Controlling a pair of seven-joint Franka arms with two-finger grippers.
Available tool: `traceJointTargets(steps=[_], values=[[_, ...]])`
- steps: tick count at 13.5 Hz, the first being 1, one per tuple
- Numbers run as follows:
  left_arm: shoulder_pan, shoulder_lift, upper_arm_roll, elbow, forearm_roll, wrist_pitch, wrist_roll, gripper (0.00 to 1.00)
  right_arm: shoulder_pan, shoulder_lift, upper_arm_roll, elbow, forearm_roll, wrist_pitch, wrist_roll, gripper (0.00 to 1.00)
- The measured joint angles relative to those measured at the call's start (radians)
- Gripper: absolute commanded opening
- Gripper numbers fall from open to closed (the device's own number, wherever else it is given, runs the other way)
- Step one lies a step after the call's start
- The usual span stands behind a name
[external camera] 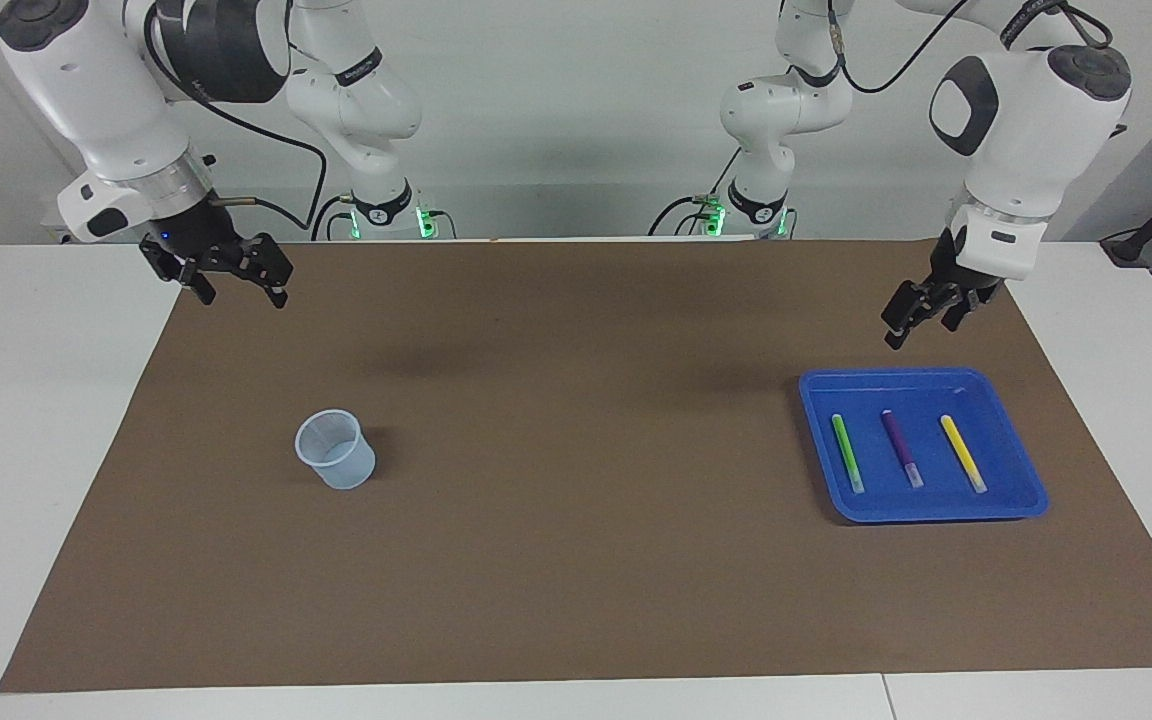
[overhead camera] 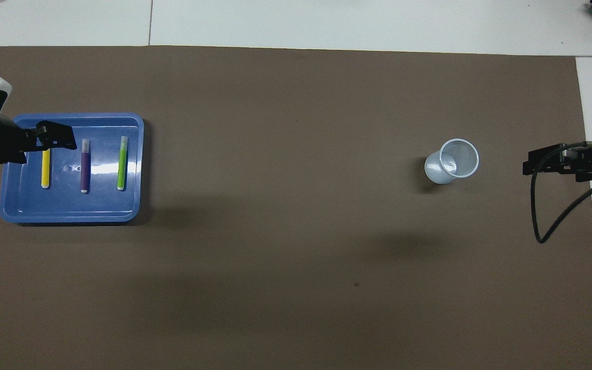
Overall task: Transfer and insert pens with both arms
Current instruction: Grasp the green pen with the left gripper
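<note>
Left gripper [external camera: 918, 322] hung with jaws apart above tray [external camera: 1021, 470] edge nearest robots; three pens [external camera: 902, 448] lay inside. Right gripper [external camera: 236, 283] waited, jaws apart, well apart from cup [external camera: 336, 452].

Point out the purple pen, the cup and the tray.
purple pen [external camera: 900, 448]: facing view, middle of its purple barrel.
cup [external camera: 337, 464]: facing view, its outer wall below the rim.
tray [overhead camera: 70, 211]: overhead view, bare floor nearer the robots than the pens.
</note>
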Motion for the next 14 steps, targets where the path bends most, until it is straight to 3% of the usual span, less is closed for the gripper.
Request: traceJointTargets(steps=[9, 14], values=[[0.006, 0.185, -0.006, -0.012, 0.009, 0.208, 0.042, 1.0, 0.0, 0.0, 0.0, 0.0, 0.0, 0.0, 0.0, 1.0], [-0.01, 0.278, -0.008, -0.012, 0.088, 0.253, 0.058, 1.0, 0.0, 0.0, 0.0, -0.002, 0.0, 0.0, 0.005, 1.0]])
